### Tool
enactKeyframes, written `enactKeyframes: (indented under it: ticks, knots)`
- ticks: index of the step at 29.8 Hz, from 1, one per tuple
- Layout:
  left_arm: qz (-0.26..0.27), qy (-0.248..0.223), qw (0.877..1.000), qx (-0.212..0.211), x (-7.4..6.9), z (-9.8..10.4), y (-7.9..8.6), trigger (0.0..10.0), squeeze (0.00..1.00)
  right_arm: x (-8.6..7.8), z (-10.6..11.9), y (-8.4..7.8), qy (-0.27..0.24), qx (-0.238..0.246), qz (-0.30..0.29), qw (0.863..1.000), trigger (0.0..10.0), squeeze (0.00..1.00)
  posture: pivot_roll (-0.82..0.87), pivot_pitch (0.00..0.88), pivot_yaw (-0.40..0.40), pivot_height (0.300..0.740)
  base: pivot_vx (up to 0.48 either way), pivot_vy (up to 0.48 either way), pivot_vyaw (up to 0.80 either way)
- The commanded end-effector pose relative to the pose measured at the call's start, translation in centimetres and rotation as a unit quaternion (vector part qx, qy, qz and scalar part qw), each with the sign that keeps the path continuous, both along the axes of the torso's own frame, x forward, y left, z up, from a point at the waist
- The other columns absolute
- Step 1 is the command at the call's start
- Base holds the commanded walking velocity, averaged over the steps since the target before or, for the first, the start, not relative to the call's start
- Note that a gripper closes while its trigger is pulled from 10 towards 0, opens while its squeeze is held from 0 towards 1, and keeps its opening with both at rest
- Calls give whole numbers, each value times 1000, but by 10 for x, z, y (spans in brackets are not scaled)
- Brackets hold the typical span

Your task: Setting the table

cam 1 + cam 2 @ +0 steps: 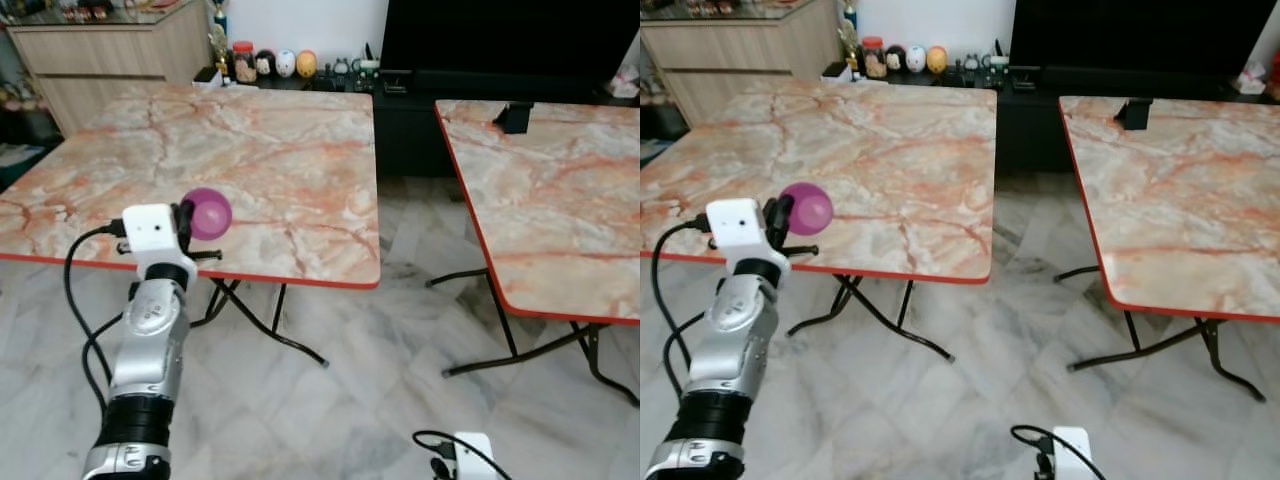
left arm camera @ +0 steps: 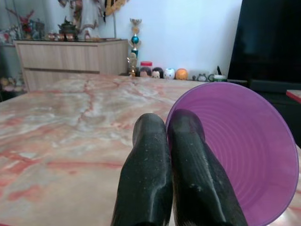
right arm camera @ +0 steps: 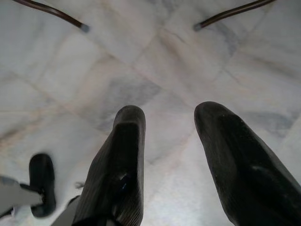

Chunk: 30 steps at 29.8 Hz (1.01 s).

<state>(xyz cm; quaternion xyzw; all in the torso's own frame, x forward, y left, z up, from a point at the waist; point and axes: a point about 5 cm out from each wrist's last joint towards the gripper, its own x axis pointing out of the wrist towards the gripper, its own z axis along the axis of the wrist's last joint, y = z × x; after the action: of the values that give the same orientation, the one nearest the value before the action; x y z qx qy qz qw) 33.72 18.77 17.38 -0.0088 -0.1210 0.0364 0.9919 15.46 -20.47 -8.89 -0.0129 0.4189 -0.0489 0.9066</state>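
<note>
A purple plastic bowl [image 1: 208,213] is held on its side just above the front edge of the left marble-topped table [image 1: 250,160]. My left gripper [image 1: 187,222] is shut on the bowl's rim; in the left wrist view the two black fingers [image 2: 155,174] pinch the rim of the bowl [image 2: 240,150], whose open side faces the camera. My right gripper [image 3: 171,123] hangs low over the floor, open, with nothing between its fingers.
A second marble table [image 1: 560,200] stands to the right, with a small black object [image 1: 513,117] on its far edge. A gap of tiled floor [image 1: 410,300] separates the tables. Behind are a wooden sideboard [image 1: 110,50], a row of small figurines [image 1: 285,63] and a dark TV [image 1: 500,35].
</note>
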Motion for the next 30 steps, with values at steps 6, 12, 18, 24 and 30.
enactKeyframes:
  ticks: [6, 12, 18, 24, 30]
  knots:
    - [8, 3, 1000, 2, -3, -2, 8, 10000, 0, 1, -1, 6, -2, 11, -4, 1000, 10000, 0, -54, 0, -31, 740, 0, -407, 0]
    - [11, 1, 1000, 3, -3, -2, 9, 10000, 0, 2, 0, 7, -4, 10, -4, 1000, 10000, 0, -53, 0, -33, 740, 0, -409, 0]
    - [6, -5, 1000, 2, -2, 0, 9, 10000, 0, 3, -1, 7, 0, 11, -14, 1000, 10000, 0, -54, 0, -33, 740, 0, -408, -349]
    - [5, -11, 1000, -1, -2, 3, 8, 10000, 0, 0, -2, 5, 9, 11, -16, 1000, 10000, 0, -56, 0, -29, 740, 0, -408, -672]
    - [6, -12, 1000, -1, -1, 4, 10, 10000, 0, -4, -3, 1, 16, 10, -18, 1000, 10000, 0, -56, 0, -25, 740, 0, -406, -669]
